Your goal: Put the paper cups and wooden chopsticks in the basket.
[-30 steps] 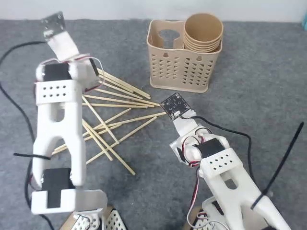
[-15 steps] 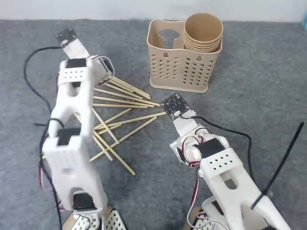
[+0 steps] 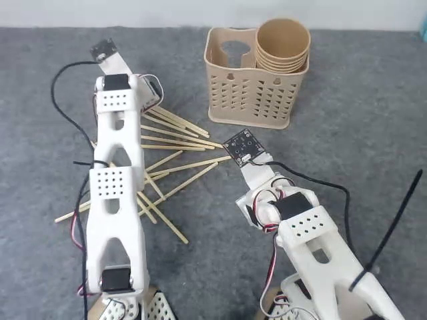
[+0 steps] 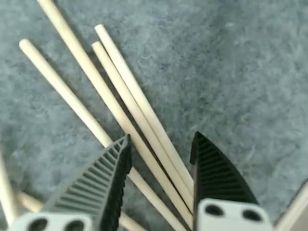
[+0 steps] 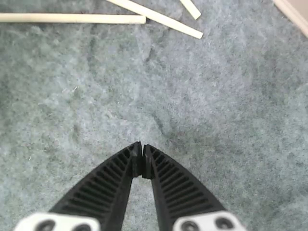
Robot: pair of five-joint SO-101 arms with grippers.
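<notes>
Your left gripper (image 4: 162, 136) has its jaws part open astride chopsticks (image 4: 140, 96) lying on the carpet (image 5: 216, 96), clamping none. The right gripper (image 5: 143, 147) is closed on nothing. From above, the chopsticks lie scattered just before the basket (image 3: 247, 100), with the paper cups (image 3: 283, 40) stacked inside it.

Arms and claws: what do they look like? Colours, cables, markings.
Left arm and right arm: white printed shells with hole grids, black servos, black cables plus red-white servo wires. Left claw and right claw: black, ribbed, tapering, on white bases.
</notes>
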